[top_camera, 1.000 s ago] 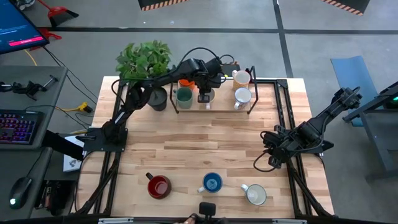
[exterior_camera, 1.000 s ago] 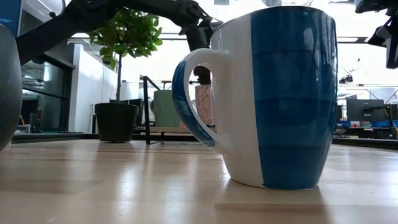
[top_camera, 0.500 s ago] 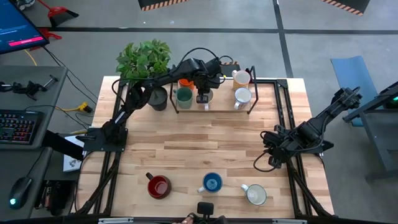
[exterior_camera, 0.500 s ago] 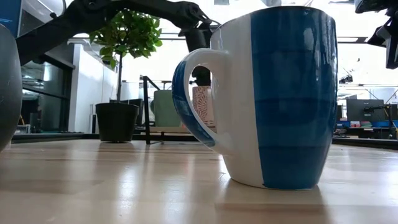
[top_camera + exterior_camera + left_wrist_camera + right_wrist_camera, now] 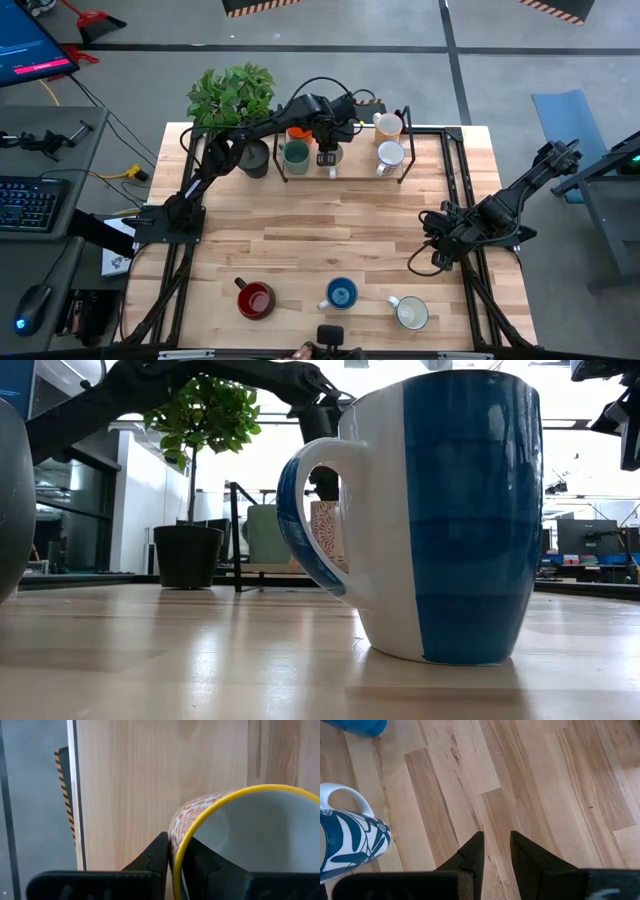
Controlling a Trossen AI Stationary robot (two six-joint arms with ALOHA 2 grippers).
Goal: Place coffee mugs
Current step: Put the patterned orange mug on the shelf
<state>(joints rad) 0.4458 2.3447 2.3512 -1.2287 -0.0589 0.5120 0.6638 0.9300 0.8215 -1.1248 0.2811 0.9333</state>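
My left gripper [image 5: 328, 152] reaches over the rack [image 5: 360, 167] at the table's far edge and is shut on an orange-and-white patterned mug [image 5: 235, 820] with a yellow rim, also seen in the low view [image 5: 325, 530]. On the rack stand an orange mug [image 5: 297, 133], a teal-green mug [image 5: 296, 154], a cream mug [image 5: 388, 125] and a white mug [image 5: 390, 155]. Near the table's near edge stand a red mug [image 5: 255, 299], a blue mug [image 5: 341, 293] and a white mug [image 5: 411, 313]. My right gripper [image 5: 496, 837] waits open by a small gap over bare wood at the table's right [image 5: 437, 250]. My left gripper pinches the patterned mug's wall at the rim [image 5: 181, 822], one finger [image 5: 157, 855] outside and the other finger [image 5: 197, 862] inside the cup. The fingers come from above, pointing down. The mug's base is level with the rack board; I cannot tell whether it rests there.
A potted plant [image 5: 235, 100] in a dark pot [image 5: 254, 158] stands left of the rack, close to the left arm. The rack's black metal frame [image 5: 406, 150] rises around the mugs. A wide stretch of bare wood [image 5: 320, 230] lies mid-table. A blue-and-white patterned mug [image 5: 345, 842] stands near my right gripper.
In the low view the patterned mug in my left gripper has shifted slightly toward the table's left and shows more of its wall. The hold is unchanged.
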